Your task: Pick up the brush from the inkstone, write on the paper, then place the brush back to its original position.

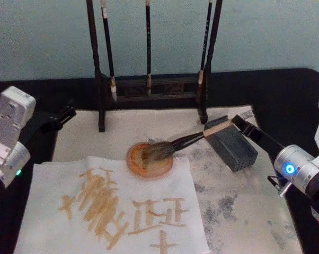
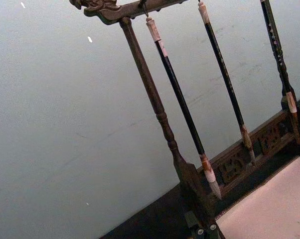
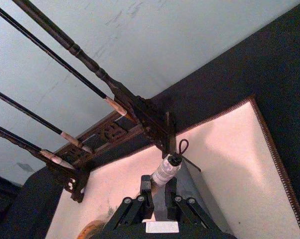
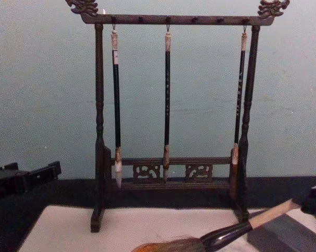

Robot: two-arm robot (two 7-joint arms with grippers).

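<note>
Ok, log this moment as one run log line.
right gripper: shut on brush handle | bristles: in orange dish | handle: over inkstone | left gripper: idle, left of paper

There is one big brush (image 1: 188,140), one inkstone (image 1: 232,148) and one round ink dish (image 1: 150,161). One rack (image 4: 168,121) carries three thin brushes (image 4: 167,100). There are two sheets: one paper (image 1: 117,214) with brown strokes on it, and one larger mat (image 1: 244,211) under it. Two grippers are in sight, left (image 1: 61,117) and right (image 1: 244,127).
</note>
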